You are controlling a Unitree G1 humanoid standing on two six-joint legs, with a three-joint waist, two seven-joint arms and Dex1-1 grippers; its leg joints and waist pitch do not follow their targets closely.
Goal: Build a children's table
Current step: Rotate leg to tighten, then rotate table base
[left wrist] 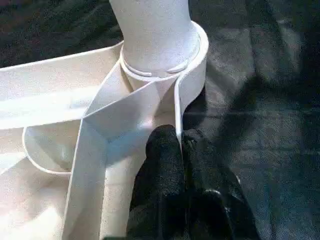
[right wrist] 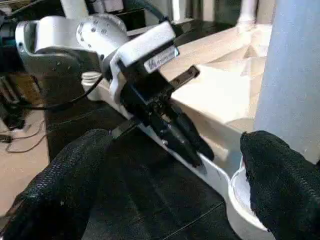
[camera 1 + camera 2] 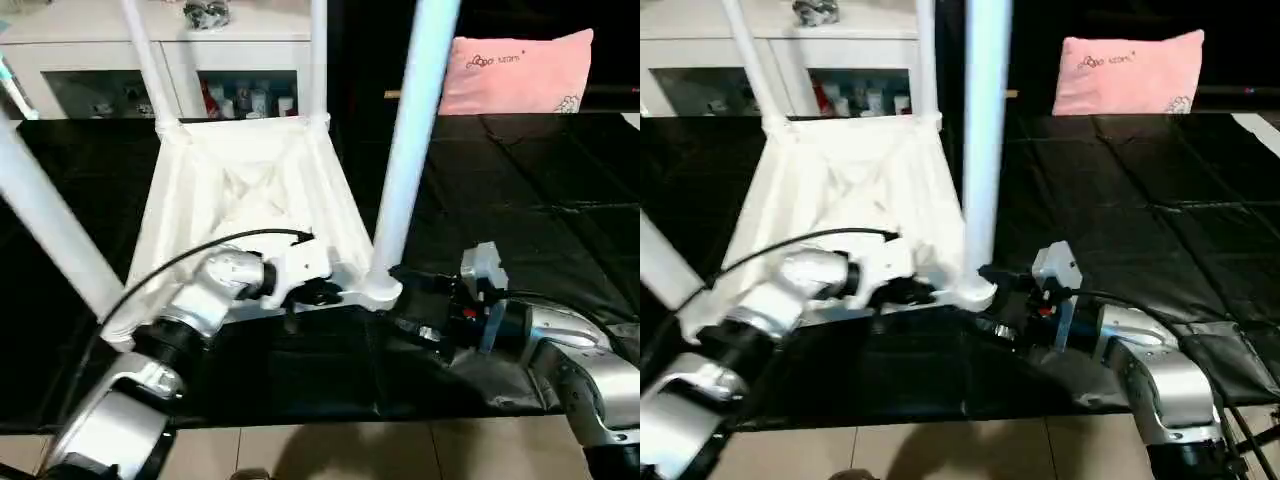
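The leg at 9 o'clock in the head view runs off the frame's left edge, so its foot end is hidden. The two far legs at 11 and 12 o'clock are cut off by the top edge.

The tabletop lies upside down on the black sheet, ribs up, at the centre. The left pincer sits on its near rim at 6 o'clock, fingers pinched narrow with the thin rim wall between them, just beside the near right corner socket. A fourth leg stands upright in that socket, its top out of frame.

The right pincer reaches in from 4 o'clock at the socket's base. In its wrist view the fingers stand wide apart, one beside the leg and socket; whether it touches them is hard to tell.

Behind, at 11 o'clock, a white cabinet holds small items too blurred to name. A pink pillow lies at 1 o'clock. Tan floor shows along the bottom.
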